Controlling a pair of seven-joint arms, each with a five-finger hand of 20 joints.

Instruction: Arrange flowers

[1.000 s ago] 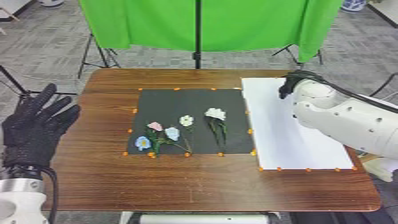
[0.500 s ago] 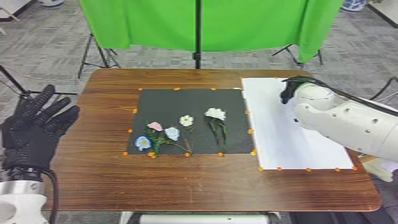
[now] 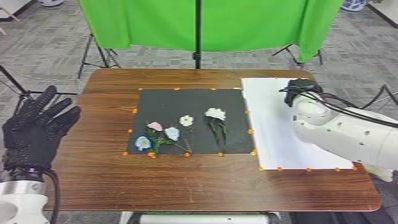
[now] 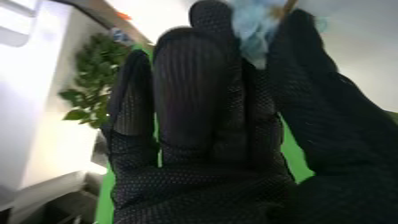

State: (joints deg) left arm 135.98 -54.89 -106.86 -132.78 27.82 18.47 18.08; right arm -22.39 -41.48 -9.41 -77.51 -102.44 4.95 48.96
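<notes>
My right hand (image 3: 303, 87) is over the far end of the white sheet (image 3: 286, 132). In the right wrist view, a pale blue flower (image 4: 256, 31) is pinched between the thumb and fingers of that hand (image 4: 191, 120). Several flowers lie on the black mat (image 3: 173, 102): a blue one (image 3: 142, 143), a pink one (image 3: 155, 126), a light blue one (image 3: 171, 133), a small white one (image 3: 186, 120) and a larger white one (image 3: 215, 114) with long green stems. My left hand (image 3: 35, 130) is raised beside the table's left edge with its fingers straight.
Small orange pieces (image 3: 187, 154) line the edges of the mat and the sheet on the brown table (image 3: 187, 182). A green cloth (image 3: 160, 30) hangs on a stand behind the table. Green leaves (image 4: 96, 75) appear beyond the fingers in the right wrist view.
Over the far end of the sheet, my right hand has shifted to the right and turned somewhat. My left hand and the flowers on the mat have stayed put.
</notes>
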